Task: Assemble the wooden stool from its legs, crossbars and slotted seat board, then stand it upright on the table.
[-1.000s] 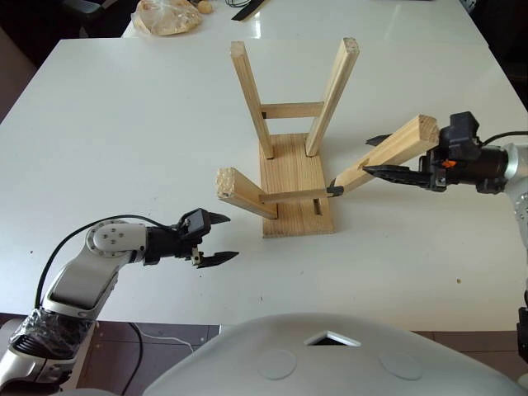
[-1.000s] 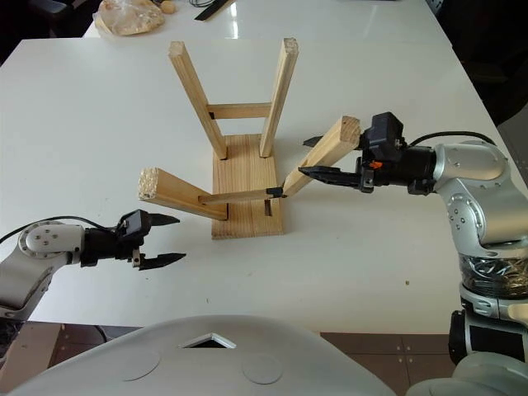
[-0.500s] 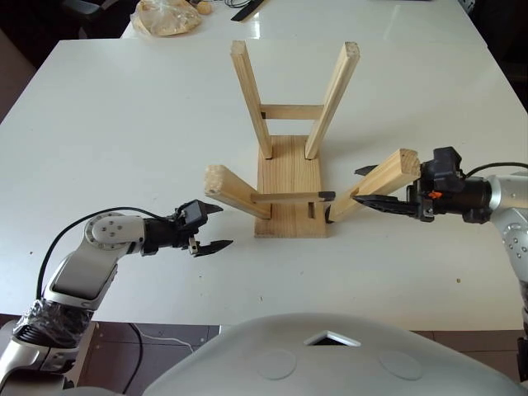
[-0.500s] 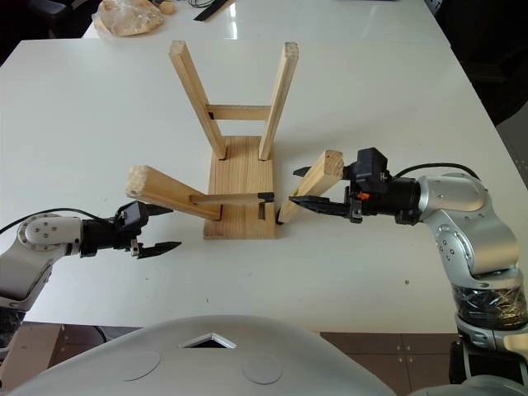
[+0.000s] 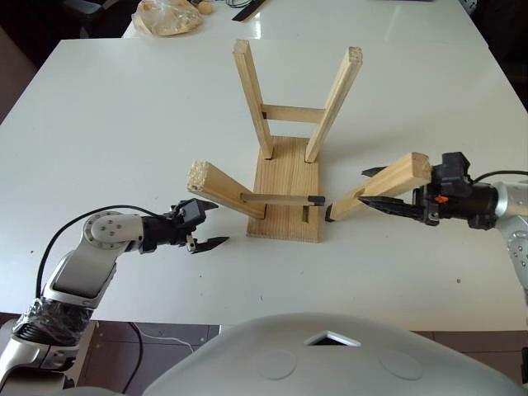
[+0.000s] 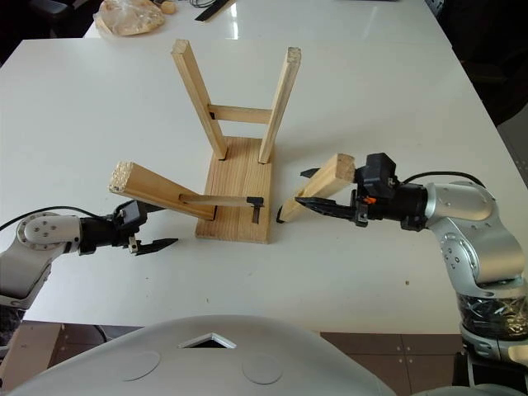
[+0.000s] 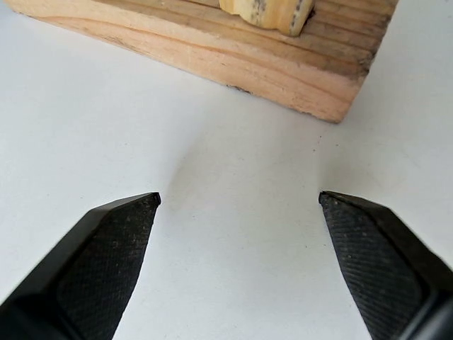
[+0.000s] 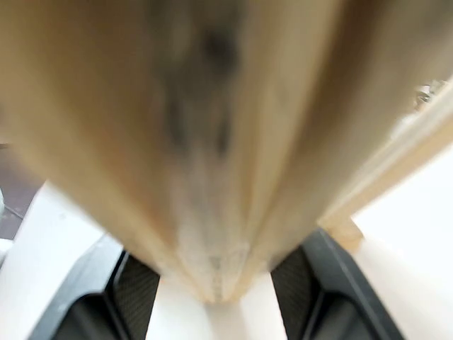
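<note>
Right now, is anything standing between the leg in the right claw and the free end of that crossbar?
Nothing visible. The right claw holds the loose leg with its lower end close beside the seat board, and only an open gap separates that end from the free end of the crossbar.

Bright, even light, faint soft shadows on the glossy white table [image 5: 124, 124]

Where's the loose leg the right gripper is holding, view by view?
Left eye view: loose leg, right of the seat board, clamped in the right gripper.
Right eye view: right of centre, same pose.
Right wrist view: close up, between the fingers.
Left wrist view: faces the seat board's corner.
Shared landmark: seat board.
</note>
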{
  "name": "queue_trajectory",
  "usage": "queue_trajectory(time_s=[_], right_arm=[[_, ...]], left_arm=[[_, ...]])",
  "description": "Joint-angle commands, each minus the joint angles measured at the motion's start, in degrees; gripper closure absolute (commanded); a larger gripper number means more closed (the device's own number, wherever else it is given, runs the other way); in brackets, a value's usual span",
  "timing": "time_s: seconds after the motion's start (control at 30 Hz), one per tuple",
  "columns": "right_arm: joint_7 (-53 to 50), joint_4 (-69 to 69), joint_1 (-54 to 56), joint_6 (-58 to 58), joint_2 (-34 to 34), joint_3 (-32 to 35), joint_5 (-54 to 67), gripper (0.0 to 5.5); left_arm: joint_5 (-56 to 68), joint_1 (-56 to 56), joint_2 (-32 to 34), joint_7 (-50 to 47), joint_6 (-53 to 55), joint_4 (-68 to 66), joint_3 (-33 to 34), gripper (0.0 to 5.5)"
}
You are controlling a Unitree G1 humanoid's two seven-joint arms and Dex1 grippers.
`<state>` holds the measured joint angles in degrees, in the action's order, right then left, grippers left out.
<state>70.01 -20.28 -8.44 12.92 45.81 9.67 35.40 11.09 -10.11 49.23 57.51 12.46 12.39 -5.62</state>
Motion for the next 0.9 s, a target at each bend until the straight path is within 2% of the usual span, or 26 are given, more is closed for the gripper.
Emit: queue_trajectory(time_s=[0.03, 0.2, 0.4, 0.5, 0.67, 0.9], right_arm=[[1.79, 6.71, -4.42, -2.66, 4.26, -0.92, -7.74, 3.49], [1.90, 5.80, -1.71, -1.74, 6.31, -0.22, -3.94, 3.49], [-3.81, -2.12, 8.06, 9.96, 5.74, 4.38, 12.53, 3.49], [-5.29, -6.07, 9.20, 13.63, 5.38, 4.69, 17.13, 3.49], [-6.91, -9.76, 9.57, 15.44, 3.83, 2.81, 17.96, 3.49], [-6.28, -11.03, 7.55, 11.33, 1.44, -4.31, 9.28, 3.49]], left_arm=[[-0.92, -0.33, 0.52, -0.59, -0.25, -0.82, 1.14, 1.32], [-1.27, 0.14, 0.15, -0.85, -0.10, -1.01, 1.25, 1.32], [-1.77, 1.21, -0.20, -1.17, -0.34, -1.74, 0.67, 1.32], [-2.13, 1.78, -0.40, -1.14, -0.52, -2.07, 0.43, 1.32], [-2.49, 2.29, -0.44, -0.93, -0.89, -2.61, 0.26, 1.32], [-2.87, 4.31, -0.21, 0.33, -1.66, -4.08, -0.44, 1.32]])
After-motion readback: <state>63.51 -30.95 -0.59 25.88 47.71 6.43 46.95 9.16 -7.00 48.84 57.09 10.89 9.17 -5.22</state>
